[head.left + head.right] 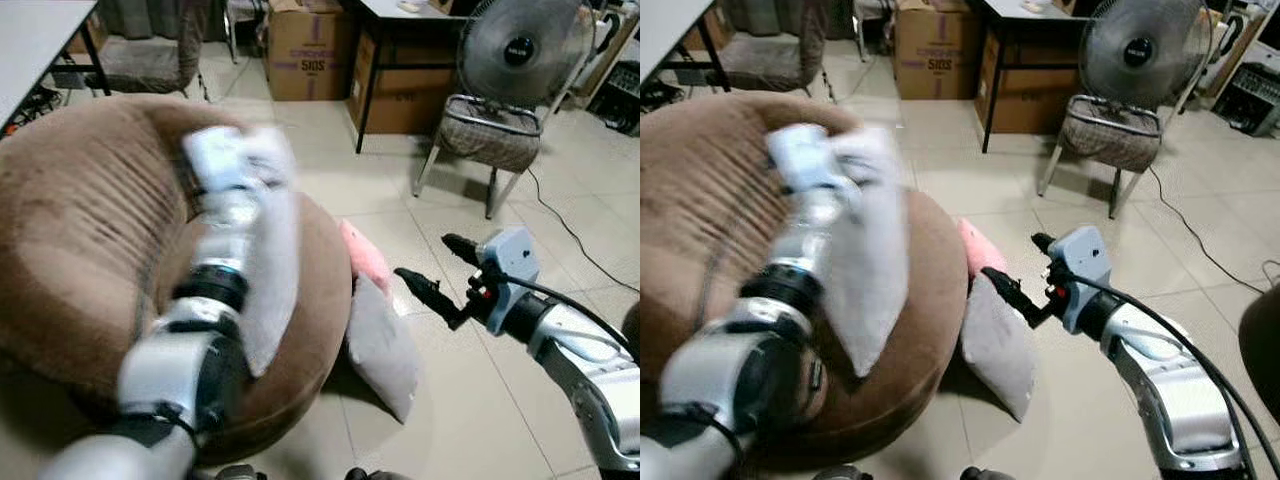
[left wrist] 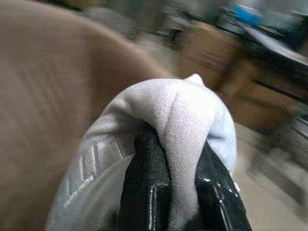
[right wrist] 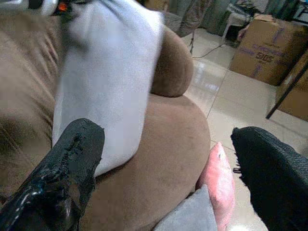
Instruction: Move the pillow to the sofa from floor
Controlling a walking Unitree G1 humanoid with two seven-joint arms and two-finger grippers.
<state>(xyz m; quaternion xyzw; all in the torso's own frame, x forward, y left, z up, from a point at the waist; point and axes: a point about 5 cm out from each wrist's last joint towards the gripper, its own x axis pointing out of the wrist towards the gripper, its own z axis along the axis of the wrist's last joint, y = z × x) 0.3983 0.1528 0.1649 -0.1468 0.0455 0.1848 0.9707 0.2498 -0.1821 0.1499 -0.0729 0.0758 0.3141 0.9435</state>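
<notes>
My left gripper (image 2: 175,163) is shut on a corner of a pale grey-white pillow (image 1: 272,270). That pillow hangs from it over the round brown sofa (image 1: 80,220), blurred by motion. A second grey pillow (image 1: 382,345) leans on the floor against the sofa's right side, with a pink pillow (image 1: 366,257) behind it. My right gripper (image 1: 438,270) is open in the air just right of those two floor pillows, with nothing between its fingers (image 3: 72,163).
A floor fan (image 1: 522,48) stands on a padded metal chair (image 1: 490,140) at the back right. Cardboard boxes (image 1: 308,50) sit under a black desk (image 1: 400,20). A cable (image 1: 570,240) trails over the tiled floor.
</notes>
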